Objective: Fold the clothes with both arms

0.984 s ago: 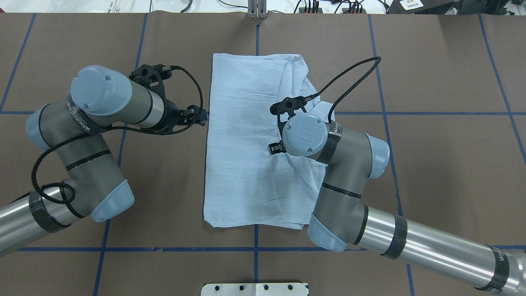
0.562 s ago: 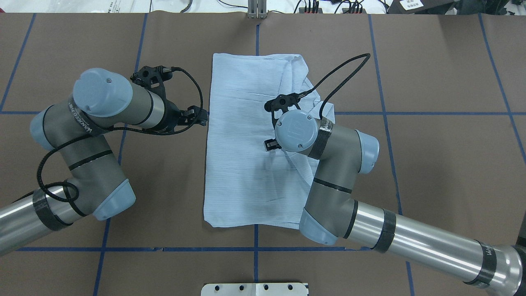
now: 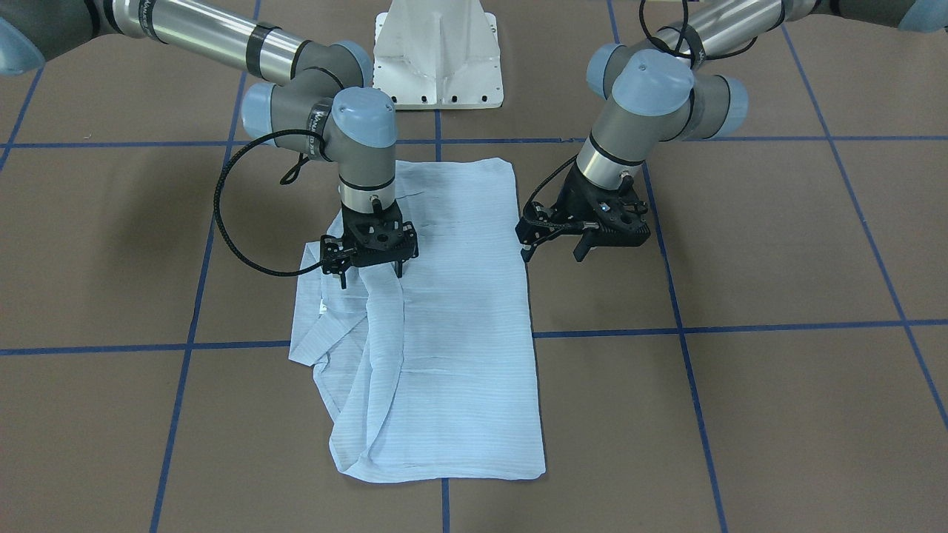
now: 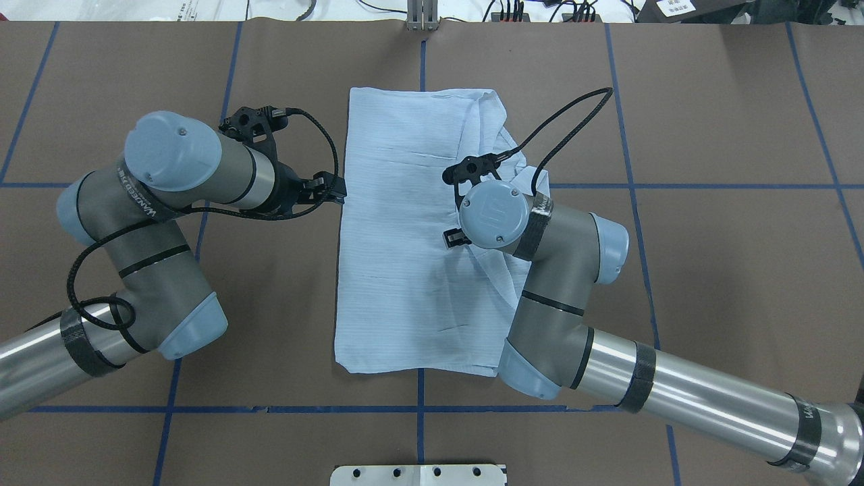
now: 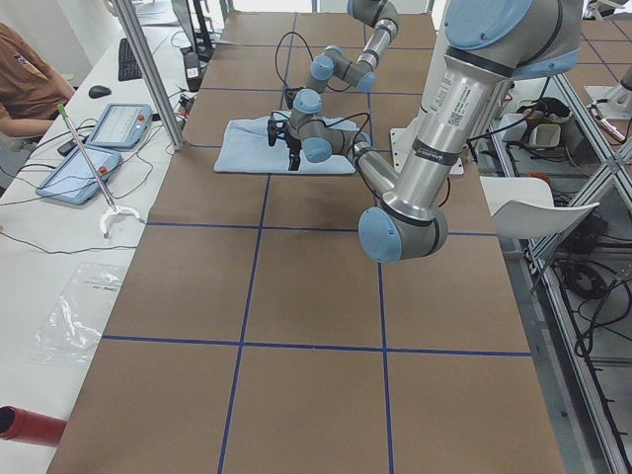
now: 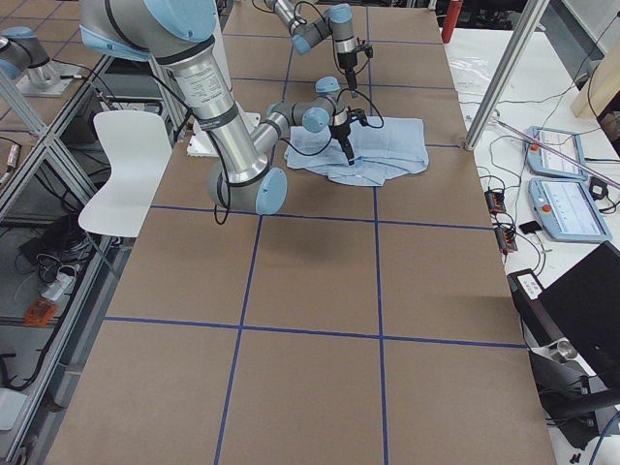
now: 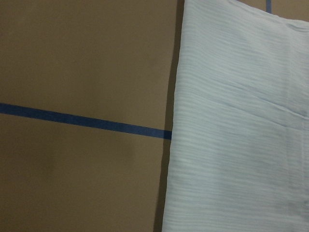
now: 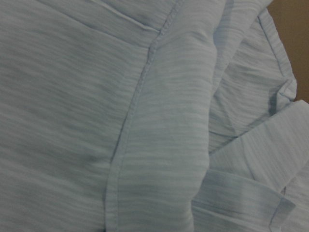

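Light blue shirt (image 4: pixel 405 270) lies folded in long rectangle mid tabletop (image 4: pixel 709 270), loose folds bunched along robot's right side. Over that bunching, right gripper (image 3: pixel 371 275), jaws spread, tips at cloth. Just beside opposite edge, left gripper (image 3: pixel 552 255), jaws apart, holding nothing.

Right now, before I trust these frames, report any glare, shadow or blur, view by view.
Overhead: bright glare streaks along the right arm's silver tube; shirt evenly lit. Front-facing: soft arm shadows on the table, nothing hidden. Left wrist: slightly soft, a dark shadow line along the shirt's edge. Right wrist: close-up, almost all cloth, seam fairly sharp. Side views: shirt small, far off.
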`<action>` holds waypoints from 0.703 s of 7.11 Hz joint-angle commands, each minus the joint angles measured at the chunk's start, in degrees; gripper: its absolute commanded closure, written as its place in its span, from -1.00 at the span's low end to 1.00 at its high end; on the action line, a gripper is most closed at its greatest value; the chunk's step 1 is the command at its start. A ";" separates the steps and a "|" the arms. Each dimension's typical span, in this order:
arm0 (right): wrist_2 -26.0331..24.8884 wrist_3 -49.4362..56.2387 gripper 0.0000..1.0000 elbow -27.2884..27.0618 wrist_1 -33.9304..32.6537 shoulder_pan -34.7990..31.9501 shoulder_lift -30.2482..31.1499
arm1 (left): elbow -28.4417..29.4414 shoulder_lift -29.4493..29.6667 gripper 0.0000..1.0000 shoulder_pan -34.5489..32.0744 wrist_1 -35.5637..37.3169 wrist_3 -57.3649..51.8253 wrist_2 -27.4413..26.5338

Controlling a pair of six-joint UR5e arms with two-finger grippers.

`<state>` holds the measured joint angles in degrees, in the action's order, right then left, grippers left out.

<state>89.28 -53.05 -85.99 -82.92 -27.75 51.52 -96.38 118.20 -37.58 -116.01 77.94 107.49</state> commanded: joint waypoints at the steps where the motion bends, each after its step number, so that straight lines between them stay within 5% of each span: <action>1: 0.27 1.01 -1.00 -0.06 0.12 -1.24 1.38 | -0.30 0.10 -1.00 0.05 0.00 0.10 0.00; 5: 4.13 11.00 -1.00 -3.82 0.39 -9.66 10.67 | -0.66 1.41 -1.00 0.14 0.26 1.33 0.09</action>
<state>91.60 -46.29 -87.92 -82.60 -34.09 58.13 -96.97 119.03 -37.47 -115.86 78.71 107.57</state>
